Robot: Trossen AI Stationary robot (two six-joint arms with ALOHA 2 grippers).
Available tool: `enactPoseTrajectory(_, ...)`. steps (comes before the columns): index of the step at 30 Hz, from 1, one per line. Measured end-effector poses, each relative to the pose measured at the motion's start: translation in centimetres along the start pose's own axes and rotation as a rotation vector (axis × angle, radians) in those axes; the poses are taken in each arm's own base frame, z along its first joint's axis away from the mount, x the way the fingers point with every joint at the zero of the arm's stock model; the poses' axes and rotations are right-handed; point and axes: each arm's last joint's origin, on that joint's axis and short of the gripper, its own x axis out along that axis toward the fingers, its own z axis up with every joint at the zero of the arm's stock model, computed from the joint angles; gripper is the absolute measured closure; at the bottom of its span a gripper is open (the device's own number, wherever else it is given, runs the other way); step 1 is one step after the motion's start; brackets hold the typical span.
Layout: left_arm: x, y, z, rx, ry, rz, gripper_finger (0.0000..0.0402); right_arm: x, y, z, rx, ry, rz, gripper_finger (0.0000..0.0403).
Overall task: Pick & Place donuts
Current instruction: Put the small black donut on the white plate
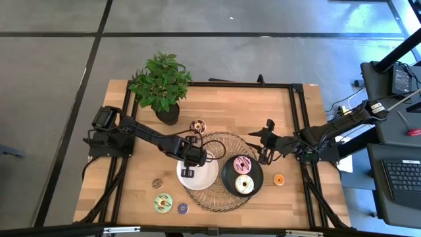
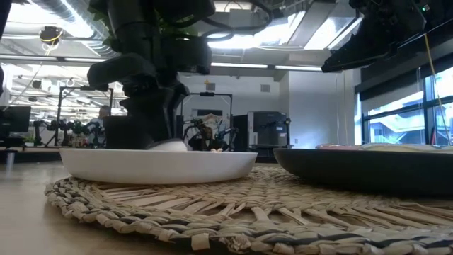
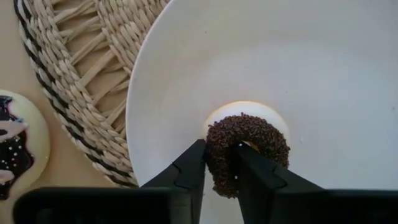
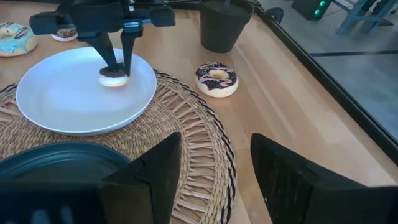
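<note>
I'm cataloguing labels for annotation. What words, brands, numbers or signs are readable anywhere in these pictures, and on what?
None can be read.
White plate, black plate, woven mat, donuts: no writing.
Laptop beside the table: keys too small to read.
Equipment in the room behind: any labels too blurred to read.

Overhead, table-level and both wrist views, the left one closest, all share the white plate [image 1: 205,175].

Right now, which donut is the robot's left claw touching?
The small chocolate-sprinkle donut on the white plate; the left gripper straddles its ring. The other donuts lie on the black plate or the table.
</note>
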Motion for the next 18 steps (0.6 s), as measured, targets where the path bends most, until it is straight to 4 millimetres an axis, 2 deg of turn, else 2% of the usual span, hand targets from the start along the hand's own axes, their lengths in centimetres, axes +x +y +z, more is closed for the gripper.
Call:
enactPoseTrajectory(10, 0.00, 0.02, -0.07, 0.001, 0.006, 0.006, 0.0272, 0.00, 0.00, 0.00, 0.000, 0.000, 0.000, 0.0208)
enactPoseTrajectory(18, 0.01, 0.02, -0.07, 0.001, 0.006, 0.006, 0.0258, 0.00, 0.00, 0.00, 0.000, 0.000, 0.000, 0.0208)
